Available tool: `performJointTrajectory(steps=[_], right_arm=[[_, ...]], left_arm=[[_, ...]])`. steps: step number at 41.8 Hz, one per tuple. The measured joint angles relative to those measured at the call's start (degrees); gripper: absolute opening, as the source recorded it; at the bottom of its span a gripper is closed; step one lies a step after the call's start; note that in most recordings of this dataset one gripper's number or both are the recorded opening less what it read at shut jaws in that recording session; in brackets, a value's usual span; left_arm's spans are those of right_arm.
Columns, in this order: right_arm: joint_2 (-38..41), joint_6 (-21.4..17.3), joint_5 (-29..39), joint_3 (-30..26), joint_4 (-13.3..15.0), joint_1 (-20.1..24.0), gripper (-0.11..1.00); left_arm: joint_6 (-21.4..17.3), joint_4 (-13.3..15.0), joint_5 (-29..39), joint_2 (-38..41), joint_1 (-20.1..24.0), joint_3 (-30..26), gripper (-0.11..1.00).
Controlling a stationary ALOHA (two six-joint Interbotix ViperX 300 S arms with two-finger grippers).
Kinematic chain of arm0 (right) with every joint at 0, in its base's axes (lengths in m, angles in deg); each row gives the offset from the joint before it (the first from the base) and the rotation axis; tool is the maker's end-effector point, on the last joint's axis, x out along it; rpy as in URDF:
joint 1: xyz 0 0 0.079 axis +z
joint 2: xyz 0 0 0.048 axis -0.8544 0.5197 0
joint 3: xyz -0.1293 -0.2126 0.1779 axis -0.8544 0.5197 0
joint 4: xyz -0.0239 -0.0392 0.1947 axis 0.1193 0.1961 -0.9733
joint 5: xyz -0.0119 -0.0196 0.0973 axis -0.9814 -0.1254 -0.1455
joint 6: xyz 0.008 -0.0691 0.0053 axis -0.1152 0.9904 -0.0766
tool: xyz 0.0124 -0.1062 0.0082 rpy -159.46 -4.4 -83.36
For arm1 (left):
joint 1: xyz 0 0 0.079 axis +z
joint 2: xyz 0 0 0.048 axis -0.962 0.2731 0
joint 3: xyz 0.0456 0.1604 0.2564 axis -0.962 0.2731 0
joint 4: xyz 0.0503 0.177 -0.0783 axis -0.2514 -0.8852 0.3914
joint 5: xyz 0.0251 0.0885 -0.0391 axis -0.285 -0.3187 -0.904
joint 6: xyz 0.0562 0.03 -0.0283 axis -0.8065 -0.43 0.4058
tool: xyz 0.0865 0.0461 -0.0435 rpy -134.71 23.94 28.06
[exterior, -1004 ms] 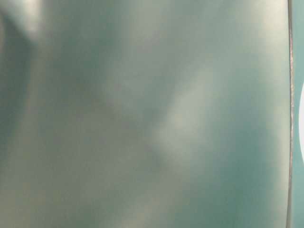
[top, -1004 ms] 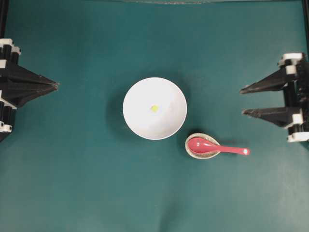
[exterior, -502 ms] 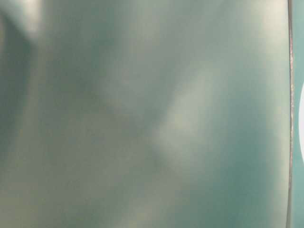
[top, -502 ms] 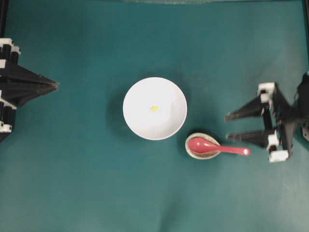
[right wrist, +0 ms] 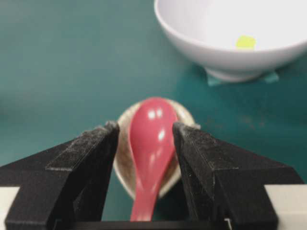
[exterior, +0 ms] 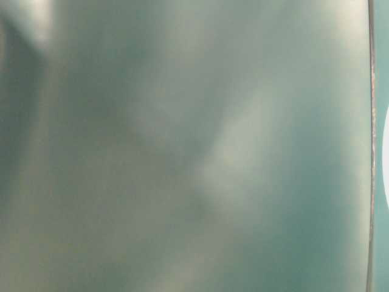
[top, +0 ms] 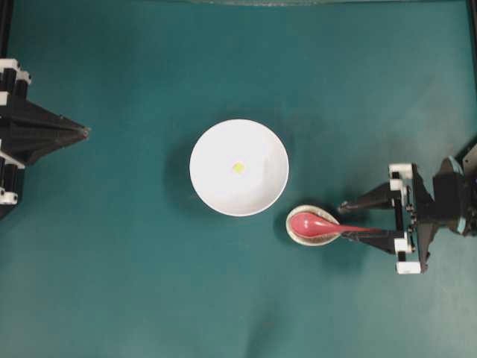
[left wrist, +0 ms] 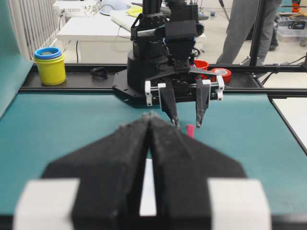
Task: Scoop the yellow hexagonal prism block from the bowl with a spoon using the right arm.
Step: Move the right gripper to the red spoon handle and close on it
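Pinkish-red spoon (top: 322,224) lies crosswise, handle pointing right.

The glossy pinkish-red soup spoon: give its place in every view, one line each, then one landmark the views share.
Overhead exterior: glossy pinkish-red soup spoon right of centre, scoop in the small speckled dish, handle toward the right hand.
Table-level exterior: not in it; the picture is a blur.
Left wrist: only a small pink bit shows, between the right hand's fingers.
Right wrist: bottom centre, between the open fingers.
Shared landmark: the large round white bowl.
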Motion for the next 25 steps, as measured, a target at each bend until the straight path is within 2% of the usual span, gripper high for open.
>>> performJointTrajectory(steps=[8, 15, 25], right_arm=[[4.22, 0.0, -2.29, -0.53, -5.1, 4.92, 0.56], [9.23, 0.0, -2.72, -2.29, -8.53, 6.68, 0.56], [12.74, 0.0, -2.72, -3.87, -10.46, 8.26, 0.56]], left_arm=[[-0.09, 0.0, 0.0, 0.09, 0.0, 0.0, 0.0], [-0.09, -0.09, 0.0, 0.0, 0.0, 0.0, 0.0], [-0.09, 0.0, -0.09, 0.0, 0.0, 0.0, 0.0]])
